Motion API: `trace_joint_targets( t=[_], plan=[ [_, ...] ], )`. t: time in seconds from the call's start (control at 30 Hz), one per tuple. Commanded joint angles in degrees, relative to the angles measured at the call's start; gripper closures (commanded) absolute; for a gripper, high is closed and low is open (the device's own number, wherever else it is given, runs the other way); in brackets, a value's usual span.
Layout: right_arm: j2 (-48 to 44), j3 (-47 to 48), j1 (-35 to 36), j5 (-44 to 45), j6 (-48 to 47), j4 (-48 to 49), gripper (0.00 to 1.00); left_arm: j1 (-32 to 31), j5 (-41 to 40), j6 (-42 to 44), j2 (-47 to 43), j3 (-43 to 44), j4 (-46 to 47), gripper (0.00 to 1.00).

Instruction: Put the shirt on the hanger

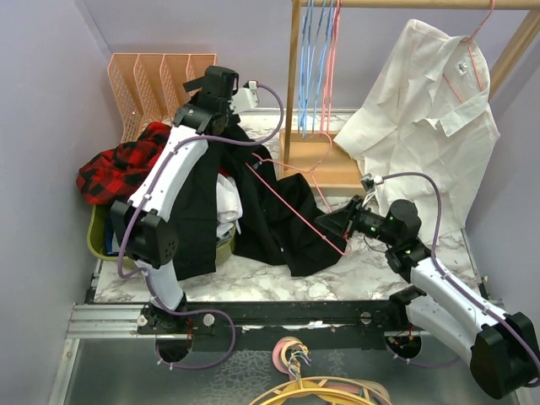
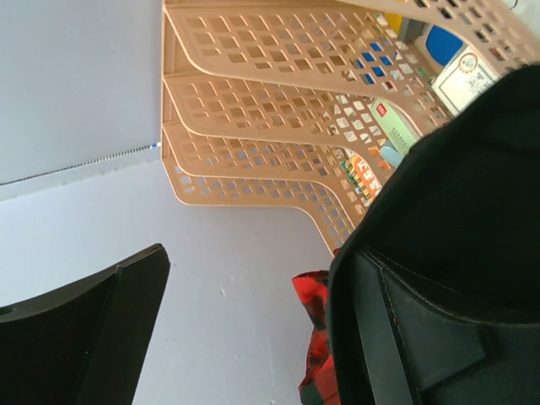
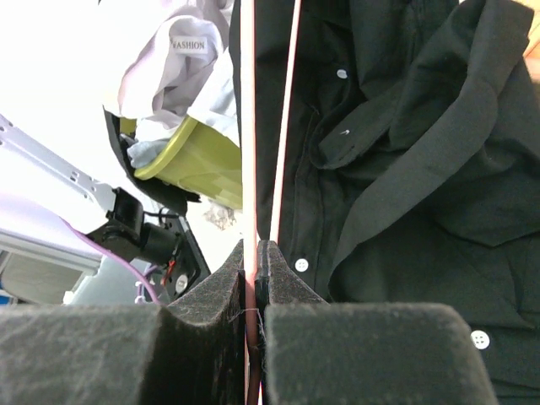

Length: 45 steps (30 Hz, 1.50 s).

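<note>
My right claw [image 3: 255,253] is pinched shut on the pink wire hanger [image 3: 248,118], gripping one thin rod of it. The wire runs straight ahead from my fingertips, its long axis pointing away from me and up toward my left claw [image 2: 257,329]. The black shirt [image 1: 270,211] lies just to the right of that wire and touches it, with its collar and button placket ahead of me. Its lower part is spread on the marble bench [image 1: 337,283], and its upper part is draped up against my left arm.

My left claw stands wide open, raised well above the bench. Black cloth lies against one of its fingers, but nothing is clamped. I judge the left claw nearer the shirt's top, so it should take the collar or a shoulder while the right steers the hanger's far end sideways into it.

To the left of the wire, a yellow-green bin [image 3: 198,156] holds a white garment with a label. A red-and-black plaid garment [image 1: 118,164] is heaped at the bin's far edge. Ahead of my left claw stands a peach perforated file rack [image 2: 253,110]; I cannot tell whether its slots hold anything.
</note>
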Motion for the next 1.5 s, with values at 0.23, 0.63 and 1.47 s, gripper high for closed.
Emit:
trace_joint_targets(
  t=[0.23, 0.63, 1.47],
  plan=[
    [6.3, -0.7, -0.1, 6.4, 0.8, 11.2, 0.99, -1.3, -8.7, -16.9, 10.8, 32.8, -25.7, 0.06],
    [12.1, -1.0, 0.1, 5.8, 1.6, 18.1, 0.99, -2.1, -10.1, -15.7, -3.7, 1.3, -11.9, 0.01],
    [9.4, -0.8, 0.3, 10.6, -0.4, 9.1, 0.99, -13.4, 7.9, -47.2, 7.4, 11.4, -19.4, 0.08]
  ],
)
